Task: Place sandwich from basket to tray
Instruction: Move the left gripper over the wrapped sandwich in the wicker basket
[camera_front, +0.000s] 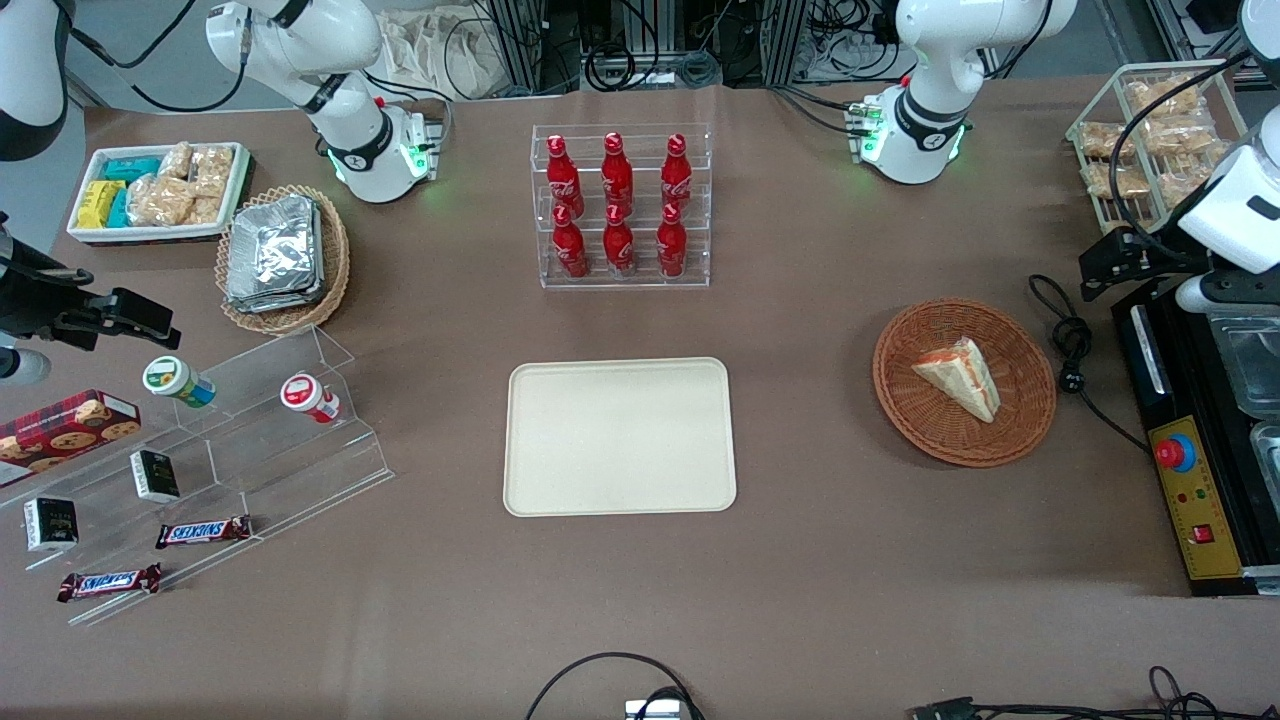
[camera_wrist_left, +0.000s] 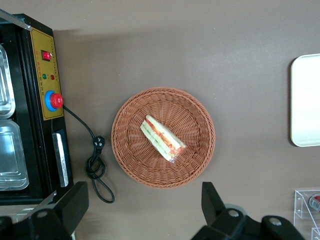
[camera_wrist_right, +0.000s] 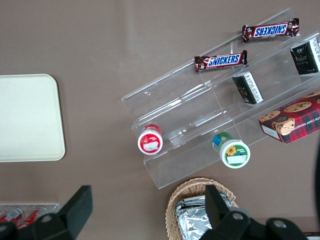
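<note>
We see the sandwich lying flat in the round wicker basket, toward the working arm's end of the table. It's a white wedge with red-orange and green filling along one edge, resting roughly at the basket's center and touching nothing but the weave.

The end effector hangs above the table, well clear of the basket and not touching anything. In the left wrist view the two black fingers stand wide apart with nothing between them, and the sandwich sits in the basket below, roughly in line with the gap between them.

The cream tray lies at mid-table, well apart from the basket and bare on top. Its edge also shows in the left wrist view.

Beside the basket, toward the working arm's end, we have a black machine with a yellow control panel, a red round button on it, and a coiled black power cord on the table between machine and basket. Farther from the front camera than the tray stands a clear rack of red bottles.
</note>
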